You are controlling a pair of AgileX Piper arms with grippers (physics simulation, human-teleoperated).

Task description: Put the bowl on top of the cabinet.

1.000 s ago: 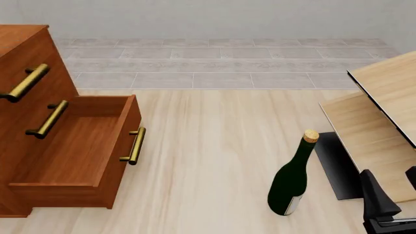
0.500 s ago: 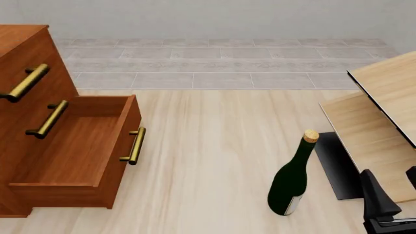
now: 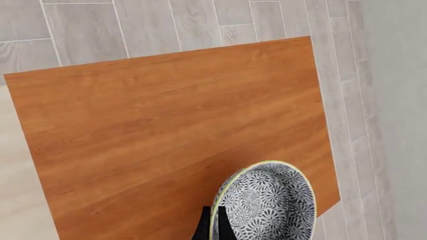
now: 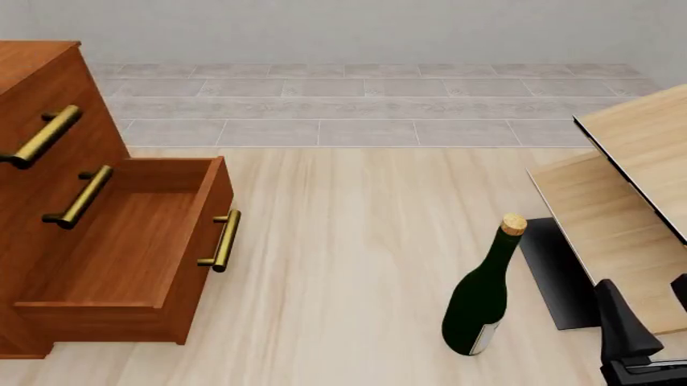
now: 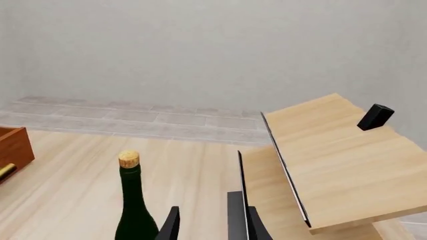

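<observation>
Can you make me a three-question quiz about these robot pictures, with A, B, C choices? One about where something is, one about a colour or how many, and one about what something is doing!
1. Where is the bowl?
A. over the top of the cabinet
B. inside the open drawer
C. beside the wine bottle

2. How many brass handles show on the cabinet in the front view?
A. one
B. three
C. five

3. What is the left pincer doing?
A. hanging open with nothing in it
B. gripping the bowl's rim
C. pulling a handle

Answers:
1 A: the left wrist view shows the bowl above the red-brown top.
2 B: two on closed drawers, one on the open drawer.
3 B: its dark fingers pinch the bowl's edge.
</observation>
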